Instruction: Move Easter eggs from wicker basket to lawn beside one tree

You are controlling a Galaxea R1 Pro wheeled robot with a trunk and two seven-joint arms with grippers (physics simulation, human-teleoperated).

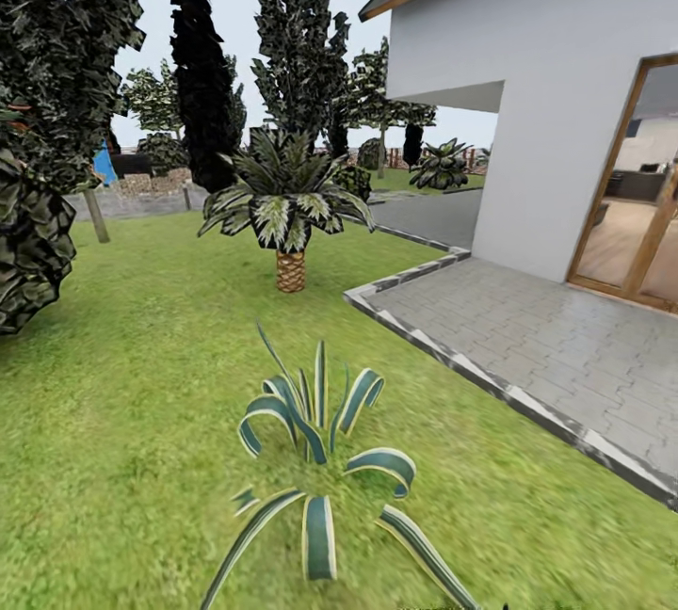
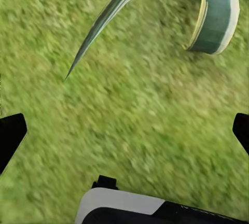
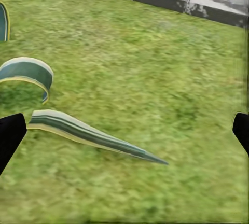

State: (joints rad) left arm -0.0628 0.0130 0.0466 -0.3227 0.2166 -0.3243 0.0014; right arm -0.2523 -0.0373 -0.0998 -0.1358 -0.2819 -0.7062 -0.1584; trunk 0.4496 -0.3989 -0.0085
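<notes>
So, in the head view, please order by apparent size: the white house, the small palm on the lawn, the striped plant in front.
1. White house, clearly largest.
2. Striped plant; it is nearer the camera and looks larger than the small palm.
3. Small palm.

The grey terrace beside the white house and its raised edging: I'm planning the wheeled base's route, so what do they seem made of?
The grey terrace looks like matte interlocking stone or concrete pavers: visible block joints. Its raised edging seems mottled grey-white stone kerb blocks, though this could be concrete.
</notes>
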